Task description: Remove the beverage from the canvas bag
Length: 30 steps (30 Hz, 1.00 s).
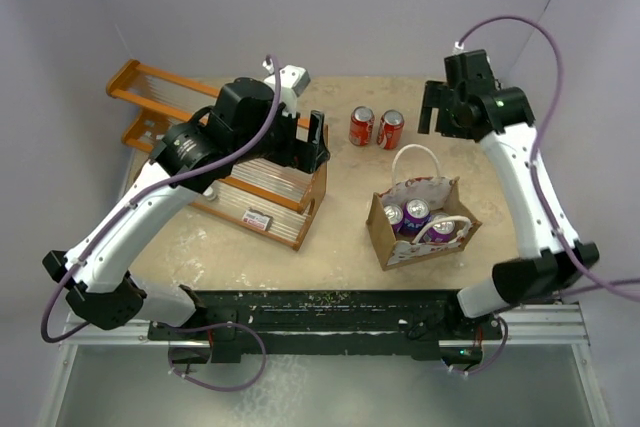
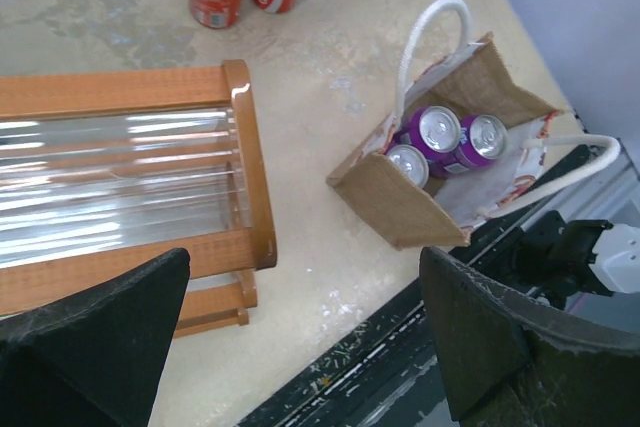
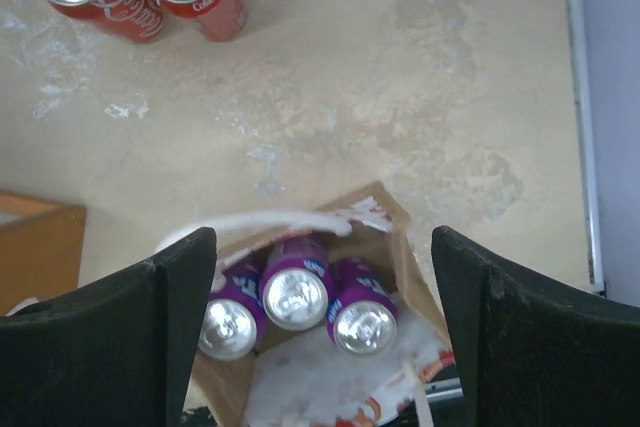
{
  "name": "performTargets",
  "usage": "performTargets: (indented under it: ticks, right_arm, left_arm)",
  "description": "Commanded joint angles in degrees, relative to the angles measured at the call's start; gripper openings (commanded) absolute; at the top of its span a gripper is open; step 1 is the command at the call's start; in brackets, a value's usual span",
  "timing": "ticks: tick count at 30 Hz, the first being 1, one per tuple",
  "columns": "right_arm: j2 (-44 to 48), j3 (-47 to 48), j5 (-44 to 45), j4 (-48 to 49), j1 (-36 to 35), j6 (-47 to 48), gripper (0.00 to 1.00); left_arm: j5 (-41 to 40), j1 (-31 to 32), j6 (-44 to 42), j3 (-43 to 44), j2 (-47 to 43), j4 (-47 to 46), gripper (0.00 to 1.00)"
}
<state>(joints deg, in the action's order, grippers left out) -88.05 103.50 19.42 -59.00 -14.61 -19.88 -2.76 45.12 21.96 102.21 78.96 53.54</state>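
Right gripper point(image 3: 322, 242) hangs high over the right half of the counter point(image 1: 340, 257), on the far side of the bag. Its two dark fingers point(image 3: 140, 327) are spread wide and nothing is between them. From its wrist camera the gap between the fingers frames the bag's open mouth below.

The left gripper point(image 2: 300, 277) is parted just as far and is also empty. It is poised above the wooden rack point(image 1: 270, 182), which takes up the left half of the counter and runs from the far left corner toward the middle.

The canvas bag point(image 1: 378, 229) stands upright on the right half of the counter, closer to the near edge than to the far one and well apart from the left gripper. Its mouth is open. Three purple cans point(image 3: 296, 292) stand upright inside it, packed close together with their silver tops showing. They sit toward the rack side of the bag, and pale lining shows bare beside them. One white handle point(image 2: 450, 5) rises in a loop from the far panel. The other handle point(image 2: 600, 141) leans out over the near panel.

Two red cans point(image 1: 362, 125) stand upright just beside each other near the middle of the far edge, outside the bag and beyond the rack's end.
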Motion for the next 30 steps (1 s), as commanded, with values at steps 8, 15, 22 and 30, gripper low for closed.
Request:
performTargets:
  ticks: [8, 15, 22, 30]
  right_arm:
    - [19.5, -17.5, -5.6, -10.3, -0.2, -4.4, 0.87]
    - [28.8, -30.4, -16.0, -5.2, -0.2, -7.1, 0.85]
    - [25.5, -34.3, -14.5, -3.3, -0.2, -8.1, 0.78]
    - [21.8, -38.3, -9.5, -3.5, -0.2, -10.2, 0.78]
  left_arm:
    - [9.5, 0.1, 8.2, -5.4, -3.3, -7.9, 0.99]
    - [8.4, 0.0, 8.9, -10.0, -8.7, -4.6, 0.99]
    - [10.7, 0.0, 5.9, -6.9, -9.5, -0.3, 0.99]
    - [13.3, 0.0, 3.4, -5.1, -8.8, 1.6, 0.99]
